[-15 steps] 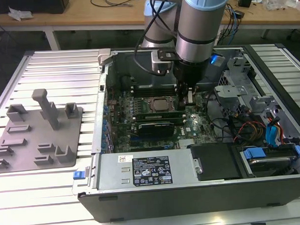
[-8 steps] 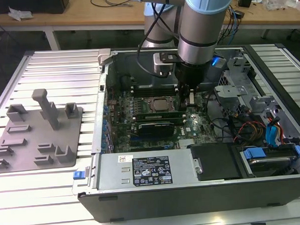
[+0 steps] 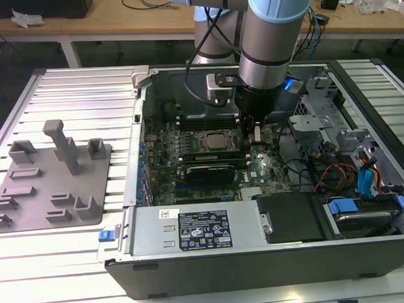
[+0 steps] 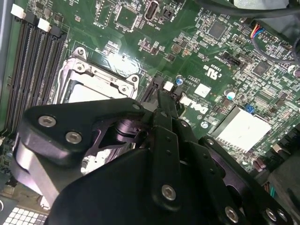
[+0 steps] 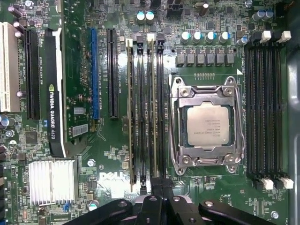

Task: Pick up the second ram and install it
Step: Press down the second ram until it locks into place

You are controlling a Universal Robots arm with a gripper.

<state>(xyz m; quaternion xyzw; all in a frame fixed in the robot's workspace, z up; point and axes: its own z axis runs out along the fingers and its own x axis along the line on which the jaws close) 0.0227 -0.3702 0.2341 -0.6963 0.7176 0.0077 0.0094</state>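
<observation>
The second ram (image 5: 152, 108), a light, stiff but fragile board best held by its long edges, stands edge-up in a slot beside the CPU socket (image 5: 206, 124), under the gripper (image 5: 161, 185), whose fingers look pressed together and empty.

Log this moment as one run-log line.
arm: inside open computer case | claw: over memory slots beside processor | two memory sticks seated edge-up in slots | holder tray: outside case

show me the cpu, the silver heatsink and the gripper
cpu (image 5: 209, 125), first wrist view, middle of its metal lid
silver heatsink (image 5: 51, 182), first wrist view, centre of its fins
gripper (image 5: 161, 183), first wrist view, between the black fingertips at the memory slots
</observation>
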